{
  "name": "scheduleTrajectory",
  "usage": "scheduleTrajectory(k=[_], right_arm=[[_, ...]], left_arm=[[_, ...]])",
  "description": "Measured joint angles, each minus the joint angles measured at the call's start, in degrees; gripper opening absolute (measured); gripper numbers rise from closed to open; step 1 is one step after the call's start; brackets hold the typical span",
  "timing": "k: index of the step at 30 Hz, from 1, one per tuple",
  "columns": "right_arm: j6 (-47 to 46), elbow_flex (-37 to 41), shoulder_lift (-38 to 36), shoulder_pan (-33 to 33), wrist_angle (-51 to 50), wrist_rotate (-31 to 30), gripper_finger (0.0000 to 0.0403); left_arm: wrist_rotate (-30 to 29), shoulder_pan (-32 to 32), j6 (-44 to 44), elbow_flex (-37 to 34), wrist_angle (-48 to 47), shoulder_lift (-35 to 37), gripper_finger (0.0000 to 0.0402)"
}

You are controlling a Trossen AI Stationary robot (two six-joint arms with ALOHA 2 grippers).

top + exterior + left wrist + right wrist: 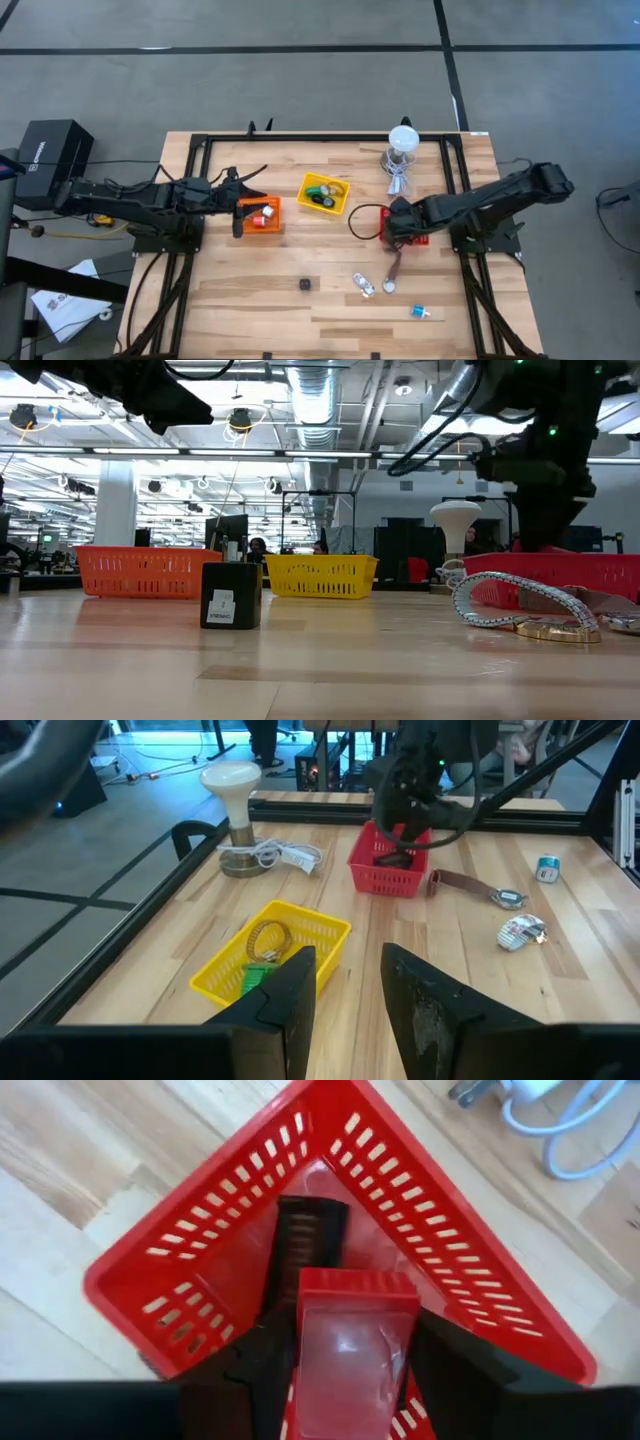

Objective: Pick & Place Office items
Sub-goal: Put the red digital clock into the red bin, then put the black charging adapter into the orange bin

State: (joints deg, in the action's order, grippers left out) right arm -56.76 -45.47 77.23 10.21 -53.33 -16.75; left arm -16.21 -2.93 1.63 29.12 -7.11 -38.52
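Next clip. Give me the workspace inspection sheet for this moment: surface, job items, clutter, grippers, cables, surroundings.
Surface: wooden table, bare in front.
Job's things: red block in the right gripper; black cube, brown strip, silver piece and blue bit loose on the table.
Clutter: orange bin, yellow bin, red bin, white stand.
Grippers: right gripper releasing the block above the red bin; left gripper open, at the orange bin.
Cables: white cord by the stand.
Surroundings: black box on the floor.

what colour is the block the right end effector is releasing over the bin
Red block, clearest in the right wrist view.
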Motion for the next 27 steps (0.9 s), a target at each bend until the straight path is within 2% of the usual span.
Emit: scheduleTrajectory(k=[8, 14, 17, 23, 27], right_arm=[[0.40, 0.00, 4.06, -2.18, -0.19, 0.71, 0.0238], [1.26, -1.12, 4.42, -3.17, -0.73, 6.43, 0.0244], [1.64, -2.69, 3.19, -3.36, -1.81, 6.89, 0.0244], [8.41, -6.31, -1.15, -1.29, -3.62, 2.07, 0.0244], [24.45, -6.48, -5.79, 2.95, -0.63, -3.65, 0.0244]], left_arm=[[0.00, 0.01, 0.39, 0.00, 0.34, 0.00, 0.0110], [0.00, 0.01, 0.39, 0.00, 0.62, -0.12, 0.0110], [0.00, 0.01, 0.39, 0.00, 0.91, -0.63, 0.0110], [0.11, 0.01, 2.82, -0.04, 1.50, -3.41, 0.0110], [4.14, -0.07, 3.82, -0.02, 3.65, -6.41, 0.0110]])
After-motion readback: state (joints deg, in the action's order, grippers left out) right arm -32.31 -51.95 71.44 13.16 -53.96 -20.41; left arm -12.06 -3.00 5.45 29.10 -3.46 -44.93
